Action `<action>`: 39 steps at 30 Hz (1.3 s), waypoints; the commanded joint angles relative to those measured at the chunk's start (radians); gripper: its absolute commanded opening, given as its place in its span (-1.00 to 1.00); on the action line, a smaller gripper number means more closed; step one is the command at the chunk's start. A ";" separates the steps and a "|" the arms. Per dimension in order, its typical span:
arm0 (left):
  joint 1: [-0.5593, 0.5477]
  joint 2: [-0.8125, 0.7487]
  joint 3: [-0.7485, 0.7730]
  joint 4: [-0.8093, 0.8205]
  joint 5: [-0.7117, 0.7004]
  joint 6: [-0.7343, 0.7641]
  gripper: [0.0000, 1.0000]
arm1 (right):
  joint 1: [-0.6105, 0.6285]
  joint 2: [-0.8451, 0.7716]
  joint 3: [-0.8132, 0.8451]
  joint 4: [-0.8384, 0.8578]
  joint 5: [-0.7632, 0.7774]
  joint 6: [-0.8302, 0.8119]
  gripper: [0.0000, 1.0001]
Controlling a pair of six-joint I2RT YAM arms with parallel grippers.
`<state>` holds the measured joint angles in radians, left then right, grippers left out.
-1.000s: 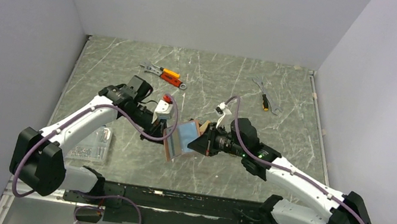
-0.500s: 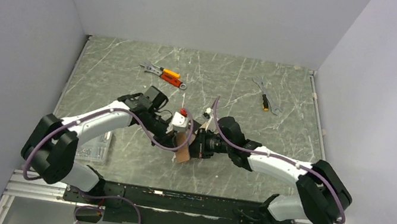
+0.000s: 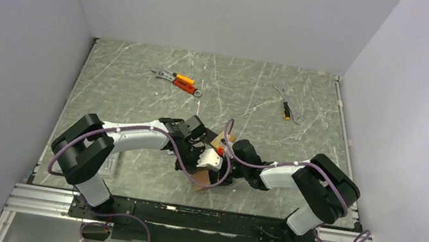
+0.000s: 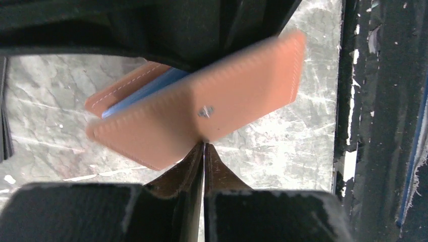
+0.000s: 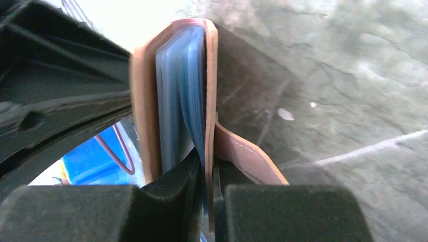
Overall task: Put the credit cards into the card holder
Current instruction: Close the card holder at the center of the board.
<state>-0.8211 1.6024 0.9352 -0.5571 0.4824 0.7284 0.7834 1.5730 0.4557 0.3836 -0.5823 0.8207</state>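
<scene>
Leather is filling both of my wrist views: the flat salmon-tan folding card holder [image 4: 242, 80], with its small pale centre snap [image 4: 205, 110], is hanging over the grey-green marbled tabletop [image 3: 132, 88], caught between my two claws near the front middle of the table. My left claw [image 4: 204, 147] is pinching the holder's lower edge just under the snap, its two dark fingers pressing together so tightly that only a thin line is showing between them. My right claw [image 5: 208, 169] is gripping from the opposite side, its fingers squeezing one leather cover together with the nearest of the pale blue see-through sleeves [image 5: 174, 85]. The other sleeves and the second cover are standing just left of that pinch, and a loose leather flap [image 5: 250, 159] is curling out to the right. Seen from my left wrist, the holder is tilting and blurring a little, with a blue strip peeking out between its covers. From above, my two wrists are crowding together and hiding most of the holder, leaving only brown corners showing; whether its lowest corner is touching the surface, I cannot tell. Well apart, toward the far side, two orange-handled metal tools [image 3: 179, 81] are lying together, and a small yellow-handled tool [image 3: 288, 110] is lying off to the right.
</scene>
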 commanded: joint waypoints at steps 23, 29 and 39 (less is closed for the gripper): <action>-0.138 0.138 0.210 -0.103 -0.104 0.057 -0.85 | -0.068 -0.159 -0.198 0.015 0.118 0.075 0.49; -0.143 0.160 0.236 -0.116 -0.086 0.047 -0.85 | -0.098 -0.254 -0.249 -0.041 0.132 0.092 0.49; -0.147 0.131 0.255 -0.145 -0.080 0.037 -0.89 | -0.138 -0.508 -0.286 -0.266 0.210 0.099 0.07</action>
<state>-0.9585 1.7515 1.1522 -0.6758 0.3611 0.7692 0.6655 1.1709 0.1883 0.3176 -0.4755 0.9398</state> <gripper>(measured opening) 0.063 0.594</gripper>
